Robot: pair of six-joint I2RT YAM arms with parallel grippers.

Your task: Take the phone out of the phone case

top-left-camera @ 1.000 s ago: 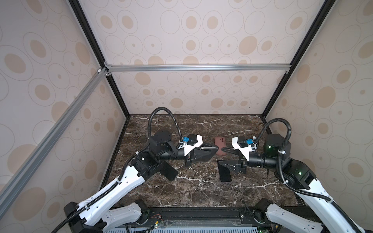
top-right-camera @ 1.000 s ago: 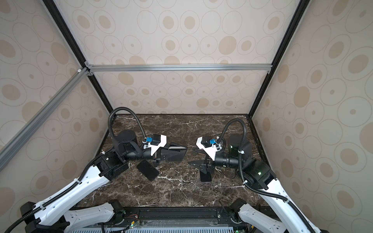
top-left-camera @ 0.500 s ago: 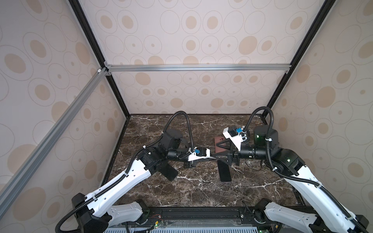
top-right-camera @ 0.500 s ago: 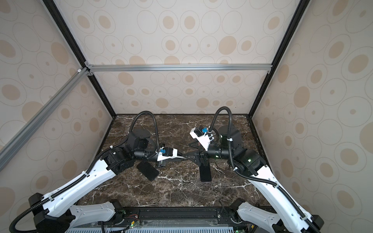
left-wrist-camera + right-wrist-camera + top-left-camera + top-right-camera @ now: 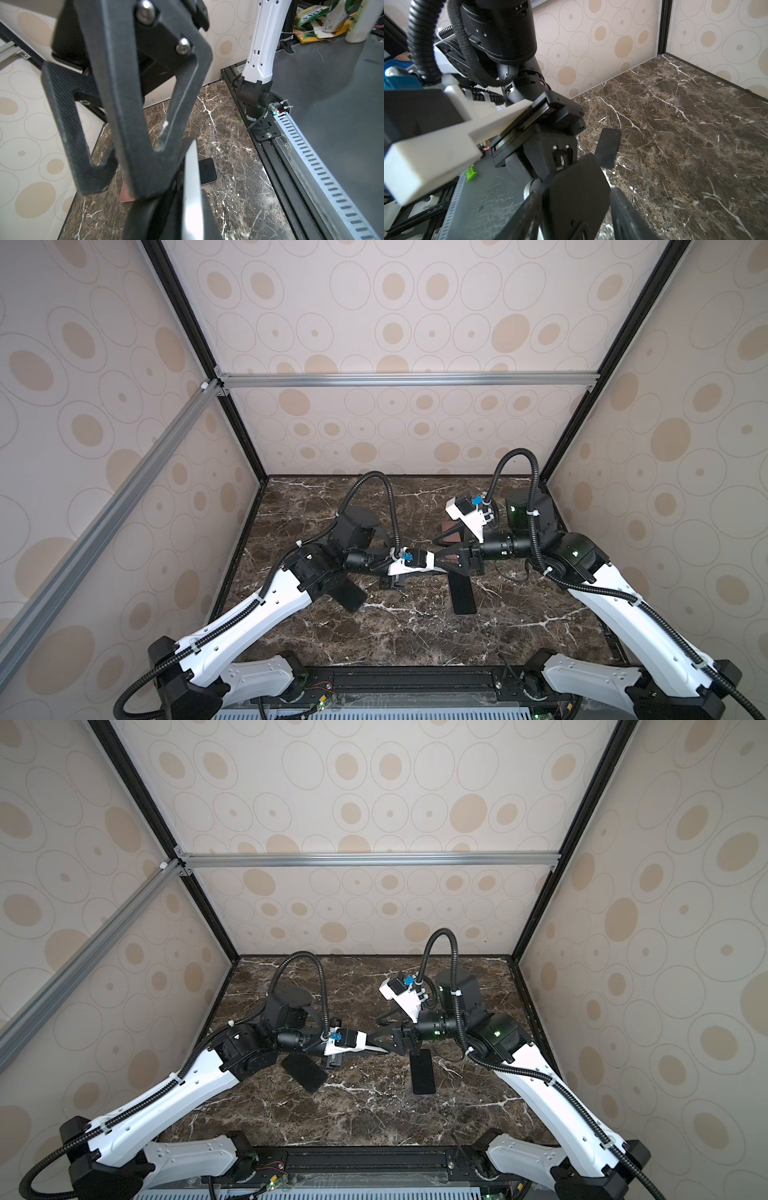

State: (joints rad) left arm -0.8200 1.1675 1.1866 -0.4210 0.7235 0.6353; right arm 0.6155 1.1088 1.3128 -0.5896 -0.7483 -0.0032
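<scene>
Over the marble table (image 5: 415,639), my 2 grippers meet tip to tip in both top views; my left gripper (image 5: 382,1051) is fully closed, its pale point pushed in among the black fingers of my right gripper (image 5: 440,551), and I cannot tell whether it pinches anything; my right gripper stands partly open, its jaws apart with nothing of the task's held between them; the phone (image 5: 463,593) lies flat, screen up, on the table just in front of where the grippers meet, untouched, and the left wrist view shows a thin pink edge along it (image 5: 206,171); a second phone (image 5: 351,597) lies well to the left, beside my left arm; a reddish-brown case (image 5: 451,536) lies just behind my right gripper, whether empty I cannot tell.
</scene>
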